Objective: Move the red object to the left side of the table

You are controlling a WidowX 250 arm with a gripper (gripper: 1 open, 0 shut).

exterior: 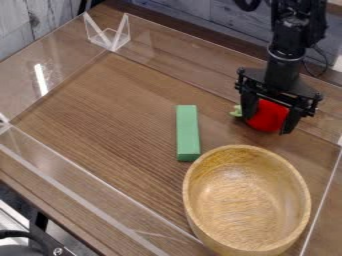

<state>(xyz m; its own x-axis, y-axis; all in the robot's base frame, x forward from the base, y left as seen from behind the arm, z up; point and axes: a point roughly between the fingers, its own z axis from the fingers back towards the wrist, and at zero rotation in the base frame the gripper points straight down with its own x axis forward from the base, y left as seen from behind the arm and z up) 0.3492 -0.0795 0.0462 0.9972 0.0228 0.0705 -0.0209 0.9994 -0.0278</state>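
Observation:
The red object (273, 113), a small round bright-red toy fruit with a green tip showing at its left, rests on the table (114, 110) at the far right. My gripper (278, 105) hangs straight over it, open, with one black finger on each side of the fruit. Whether the fingers touch it I cannot tell.
A green rectangular block (189, 131) lies on the tabletop left of the fruit. A large wooden bowl (246, 200) stands at the front right. Low clear acrylic walls (54, 70) edge the table, with a clear bracket (107, 32) at the back left.

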